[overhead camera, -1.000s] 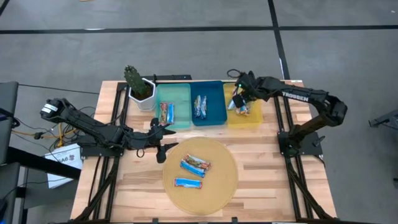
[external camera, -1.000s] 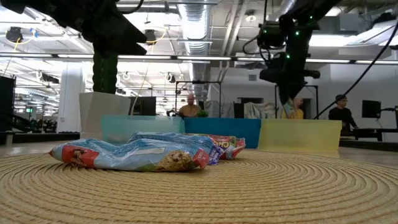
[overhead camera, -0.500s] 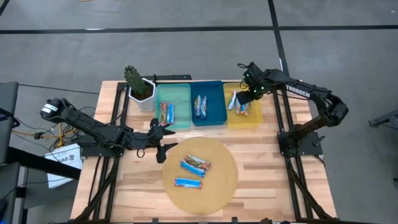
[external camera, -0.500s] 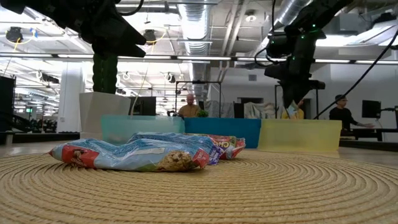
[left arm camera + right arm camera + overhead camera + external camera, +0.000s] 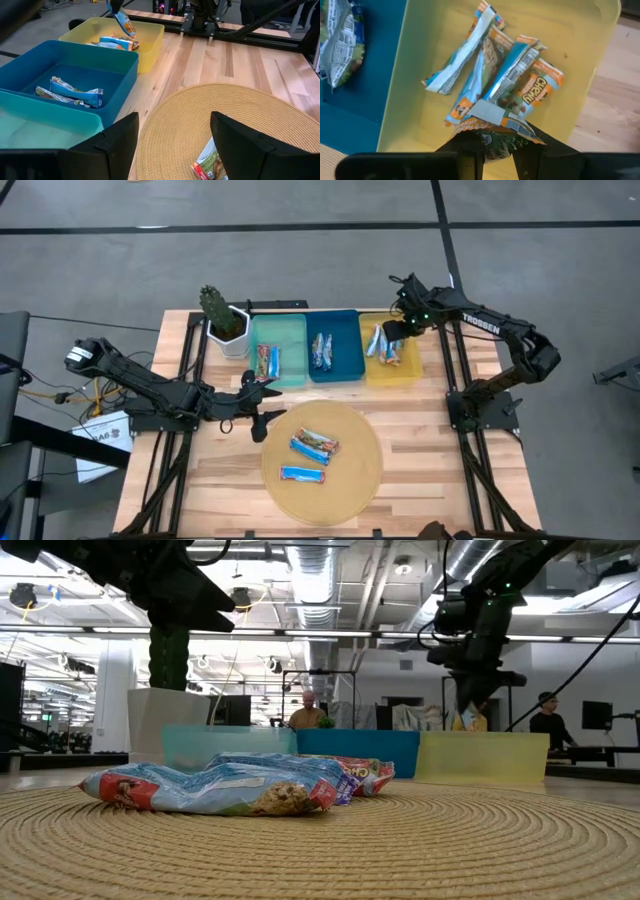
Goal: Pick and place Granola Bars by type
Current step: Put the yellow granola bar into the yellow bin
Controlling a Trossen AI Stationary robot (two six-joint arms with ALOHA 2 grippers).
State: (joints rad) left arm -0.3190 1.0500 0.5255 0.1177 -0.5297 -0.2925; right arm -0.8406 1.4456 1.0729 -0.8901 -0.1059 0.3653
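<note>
Yellow plastic marks the tray (image 5: 405, 370) you should read everything from: your right claw (image 5: 392, 330) hangs just above it, pinched shut on an orange-and-blue granola bar (image 5: 492, 127) by one end, so the wrapper dangles over the like-coloured bars (image 5: 495, 75) already piled inside. That grip makes sense if the bar belongs with this type and only needs letting go. Beside the yellow tray sits the blue tray (image 5: 335, 365) with a few bars in silvery-blue wrappers (image 5: 321, 349), and beyond that the teal tray (image 5: 285, 370) with its own pair (image 5: 267, 361), so each kind has its own bin. On the near side of the trays, the round woven mat (image 5: 365, 480) holds three unsorted bars (image 5: 314, 445). Your left claw (image 5: 262, 405) waits at the mat's edge, fingers spread wide and holding nothing, probably placed for the next pick.
</note>
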